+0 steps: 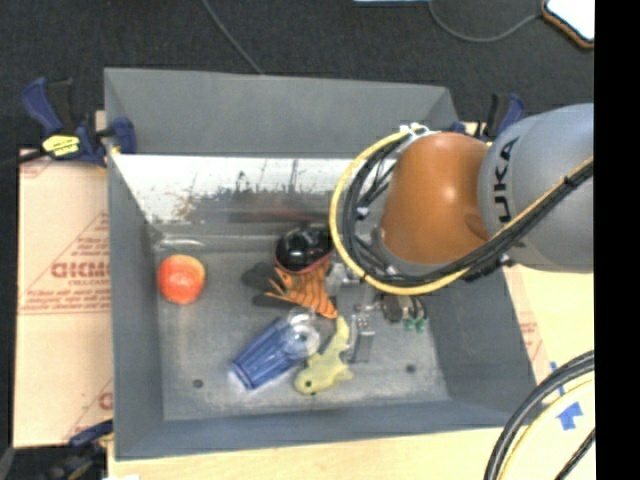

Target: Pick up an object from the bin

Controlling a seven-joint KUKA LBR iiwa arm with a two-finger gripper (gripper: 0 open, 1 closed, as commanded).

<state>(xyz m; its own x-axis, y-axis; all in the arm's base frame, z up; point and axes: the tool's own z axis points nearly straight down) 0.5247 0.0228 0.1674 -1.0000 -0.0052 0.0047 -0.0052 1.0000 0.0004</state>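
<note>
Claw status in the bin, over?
Claw down in bin, right of centre. Nearest: yellow-green toy, blue capped piece. Orange-black striped toy just behind.

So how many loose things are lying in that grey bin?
5: an orange ball at the left; a black round thing, an orange striped toy, a blue piece and a yellow-green piece mid-bin. The arm may hide more.

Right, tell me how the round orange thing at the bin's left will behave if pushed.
The round orange thing looks ball-shaped, so a push would probably send it rolling. It lies alone on the bin floor, apart from the heap in the middle, so little would stop it. Its curved sides may slip from a pinch.
</note>
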